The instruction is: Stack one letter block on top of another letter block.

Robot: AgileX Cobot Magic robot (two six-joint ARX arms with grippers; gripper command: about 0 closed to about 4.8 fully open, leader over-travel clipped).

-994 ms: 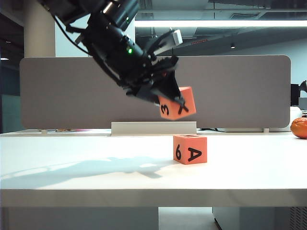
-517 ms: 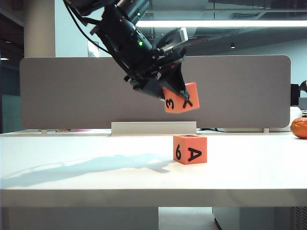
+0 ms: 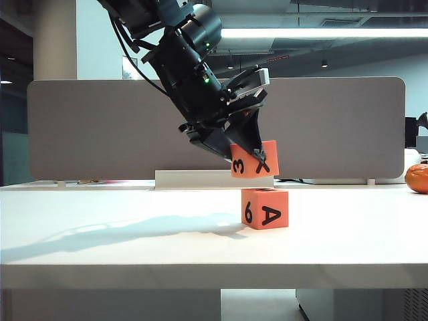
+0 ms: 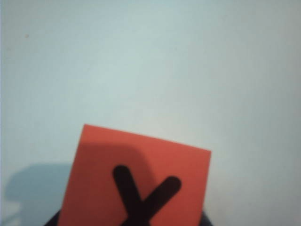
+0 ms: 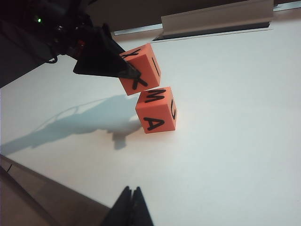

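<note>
Left gripper pinches one letter block, faces reading 3 and X, held tilted just above another letter block, marked 6 and A, with M on top in the right wrist view; whether the 2 touch cannot be told. Lower block rests on the white table. Right gripper sits low, apart, fingertips pressed together. Grey partition behind; an orange round object at the table's far right.
</note>
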